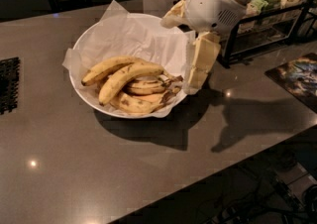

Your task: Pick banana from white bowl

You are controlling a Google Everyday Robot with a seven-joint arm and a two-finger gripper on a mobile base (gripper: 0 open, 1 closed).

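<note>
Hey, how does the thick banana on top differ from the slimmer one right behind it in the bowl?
The thick banana is fatter and longer than the slimmer banana. The thick banana lies nearer the camera, while the slimmer banana sits behind it, reaching further left. Both are yellow, curved and lightly specked, and they lie side by side in the white bowl on top of browner bananas. The claw hangs at the bowl's right rim.

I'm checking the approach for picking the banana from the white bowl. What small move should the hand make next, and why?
Probably shift the hand leftward in the camera view, over the middle of the banana. The hand hangs at the right rim of the white bowl, beside the fruit rather than above it, and the banana lies on top of the other bananas.
</note>
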